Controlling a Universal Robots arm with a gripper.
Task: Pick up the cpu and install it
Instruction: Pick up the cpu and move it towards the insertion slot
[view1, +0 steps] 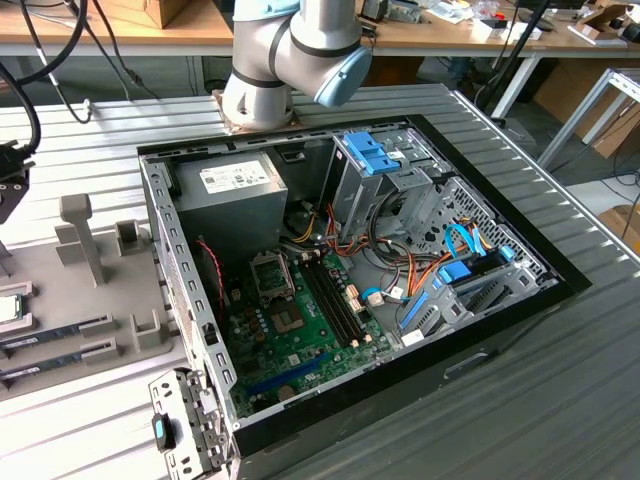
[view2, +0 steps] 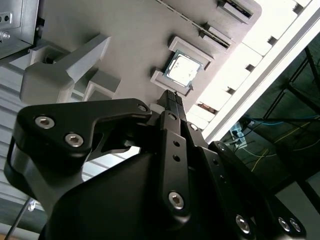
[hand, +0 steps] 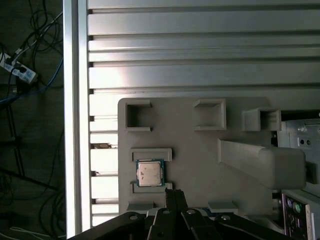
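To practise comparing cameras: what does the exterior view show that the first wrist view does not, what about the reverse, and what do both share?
Exterior view: the open computer case with its green board and power supply. First wrist view: the shut gripper near the cpu, and floor cables. Shared: the grey parts tray, the ribbed table.
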